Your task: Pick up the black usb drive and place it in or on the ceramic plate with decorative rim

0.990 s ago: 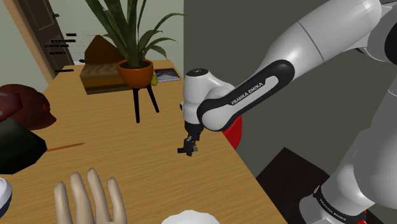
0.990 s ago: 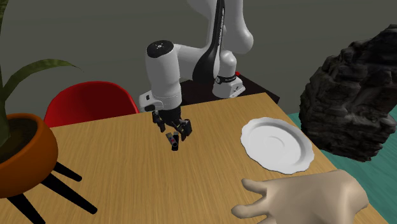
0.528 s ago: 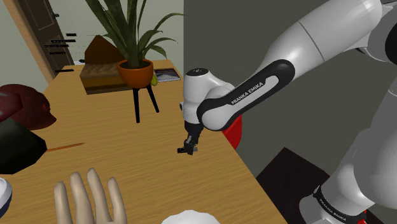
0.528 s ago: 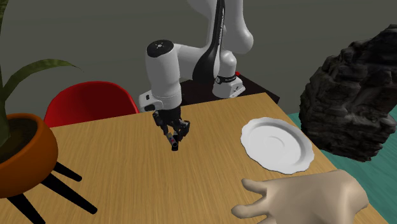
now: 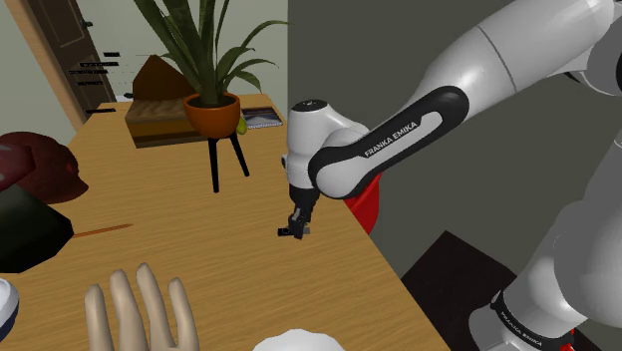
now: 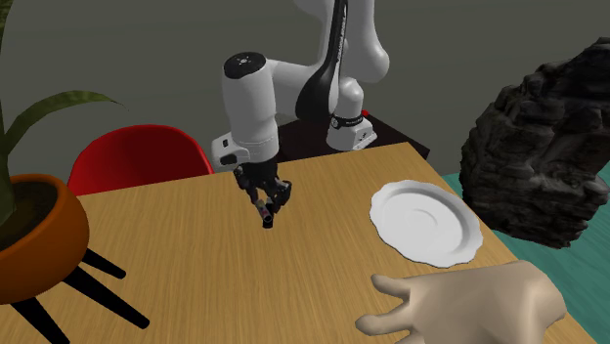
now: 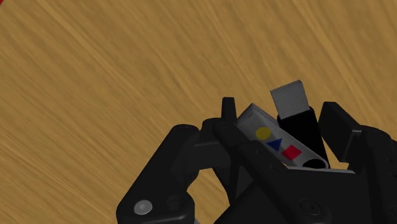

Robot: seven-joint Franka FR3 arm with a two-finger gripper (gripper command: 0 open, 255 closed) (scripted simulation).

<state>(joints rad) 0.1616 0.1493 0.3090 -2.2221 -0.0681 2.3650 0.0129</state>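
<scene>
In the shoulder view a dark red cap [image 5: 35,165] lies at the left edge of the wooden tabletop [image 5: 199,249]. A pale model hand [image 5: 135,309] spreads at the lower left, and a potted plant [image 5: 211,112] stands at upper centre. Right of centre, the gripper [image 5: 293,230] points down close to the tabletop's right edge. The plate [image 5: 293,342] shows only a sliver of rim at the bottom edge.

The second exterior view shows more of the scene. A red chair [image 6: 137,156] stands behind the tabletop at the left. At centre the black usb drive [image 6: 266,219] hangs end-down from the gripper, just above or on the wood; which one cannot be told. The whole white plate lies well apart at centre right, before a dark rock [image 6: 547,156].

The wrist view gives the grasp itself. The fingers are closed tightly on the drive, whose grey metal plug [image 7: 289,98] sticks out past the fingertips. A grey strip [image 7: 277,141] on its side bears a yellow circle, a blue triangle and a red square.
</scene>
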